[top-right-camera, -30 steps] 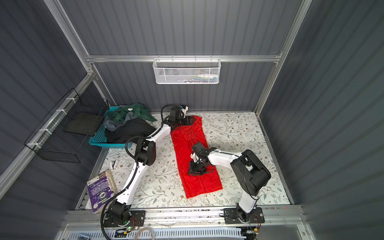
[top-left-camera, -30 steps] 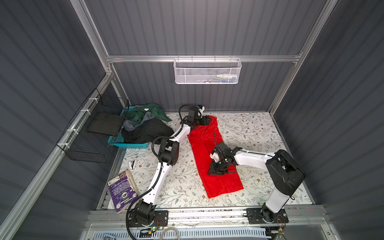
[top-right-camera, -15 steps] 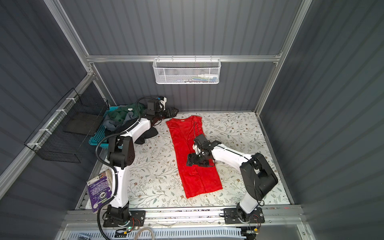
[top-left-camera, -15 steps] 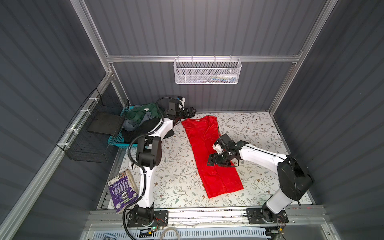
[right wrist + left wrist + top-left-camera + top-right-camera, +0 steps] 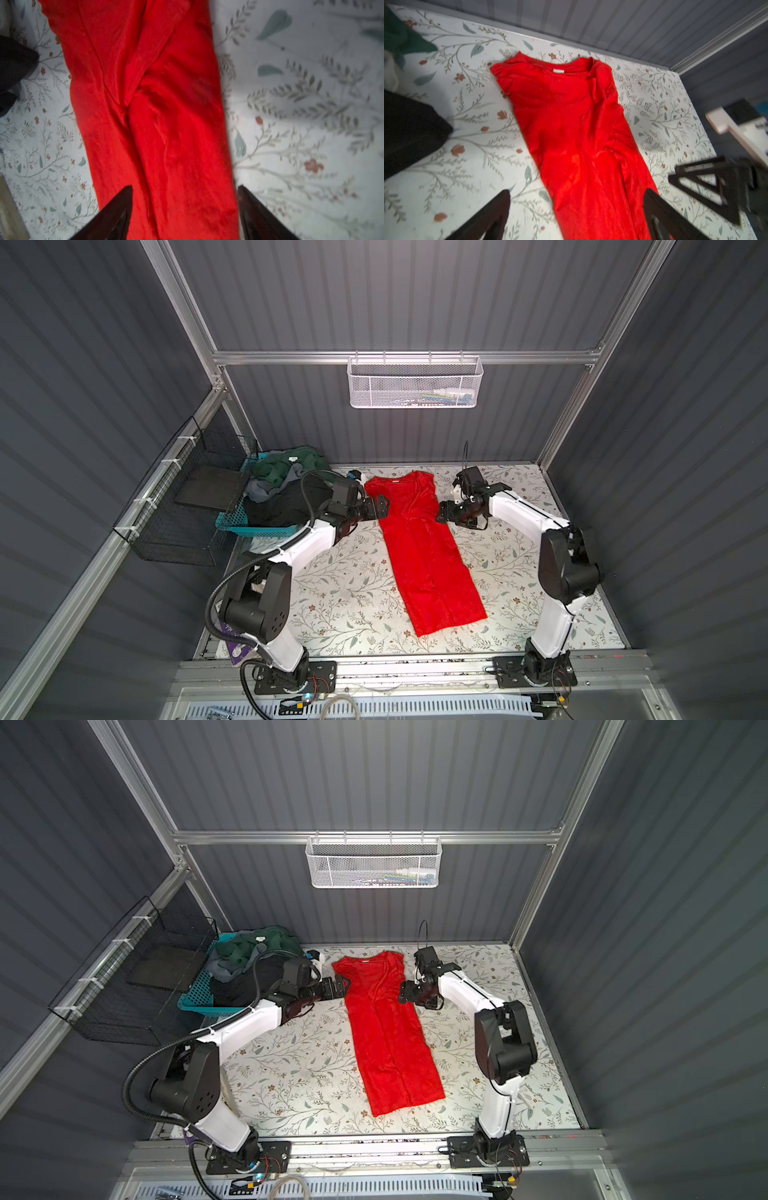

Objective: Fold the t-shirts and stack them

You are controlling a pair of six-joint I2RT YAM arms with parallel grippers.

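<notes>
With both jaw pairs spread and empty, the left gripper at 10 o'clock and the right gripper at 2 o'clock flank the red t-shirt, which lies flat, narrow and creased, collar toward 12 o'clock, on the table; both wrist views cut off its hem.

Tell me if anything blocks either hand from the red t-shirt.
Nothing visible does: the open left hand and open right hand flank the red t-shirt at its upper half, with at most bare floral tablecloth between.
</notes>
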